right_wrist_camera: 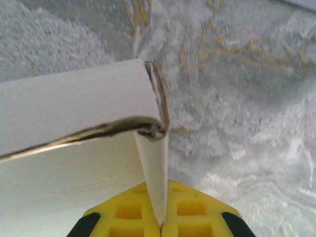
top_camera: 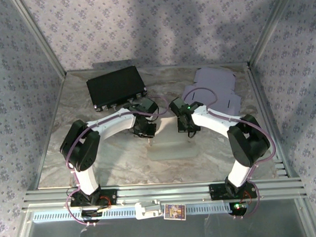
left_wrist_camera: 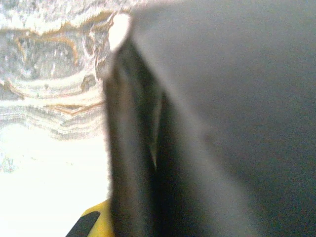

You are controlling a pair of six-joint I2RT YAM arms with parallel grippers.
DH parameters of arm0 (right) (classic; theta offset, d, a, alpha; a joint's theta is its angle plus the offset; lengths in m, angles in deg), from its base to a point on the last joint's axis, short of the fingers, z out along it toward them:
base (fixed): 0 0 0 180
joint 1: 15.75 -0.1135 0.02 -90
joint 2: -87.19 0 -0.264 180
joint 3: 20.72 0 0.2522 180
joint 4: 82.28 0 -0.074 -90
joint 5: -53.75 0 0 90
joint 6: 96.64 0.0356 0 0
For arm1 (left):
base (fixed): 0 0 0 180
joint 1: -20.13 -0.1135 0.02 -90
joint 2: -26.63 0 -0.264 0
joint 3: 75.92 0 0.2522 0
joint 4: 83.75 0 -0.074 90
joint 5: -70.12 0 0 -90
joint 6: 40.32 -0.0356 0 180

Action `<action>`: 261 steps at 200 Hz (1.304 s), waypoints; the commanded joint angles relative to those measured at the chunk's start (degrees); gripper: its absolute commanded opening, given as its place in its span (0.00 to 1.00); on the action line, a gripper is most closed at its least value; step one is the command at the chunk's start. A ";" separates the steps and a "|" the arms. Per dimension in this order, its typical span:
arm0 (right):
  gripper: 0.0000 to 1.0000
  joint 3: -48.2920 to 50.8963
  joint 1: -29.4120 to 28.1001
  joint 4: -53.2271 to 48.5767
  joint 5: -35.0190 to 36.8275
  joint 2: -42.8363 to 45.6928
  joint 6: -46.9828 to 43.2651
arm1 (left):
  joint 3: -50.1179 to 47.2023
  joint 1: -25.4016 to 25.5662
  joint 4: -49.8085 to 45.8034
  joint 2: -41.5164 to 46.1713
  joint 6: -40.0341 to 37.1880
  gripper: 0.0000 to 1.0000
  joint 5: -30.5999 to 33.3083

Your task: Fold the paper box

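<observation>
Fingers [right_wrist_camera: 129, 211] of the right gripper [right_wrist_camera: 161, 223] pinch shut on an upright end wall of the paper box [top_camera: 170, 148], which lies on the table [top_camera: 97, 168] between both arms, long axis left-right; the left gripper [top_camera: 147, 134], closed too, seemingly clamps the opposite end.

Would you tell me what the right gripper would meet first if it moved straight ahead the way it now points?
Probably the paper box itself: the right gripper is shut on it, and its folded corner lies straight ahead. Past that comes the marble table, though depth is unclear.
</observation>
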 commanded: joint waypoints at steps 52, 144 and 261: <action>0.00 -1.74 -0.62 -12.22 -2.84 -3.11 5.73 | 4.85 4.27 -9.14 -5.20 11.45 0.03 9.04; 0.00 -0.23 0.27 -8.64 -3.92 -3.01 2.14 | 1.29 1.70 3.47 -3.41 4.15 0.23 6.73; 0.00 0.31 -1.03 -8.92 -6.65 -2.77 4.19 | 6.91 6.61 -11.94 -6.71 16.67 0.00 18.85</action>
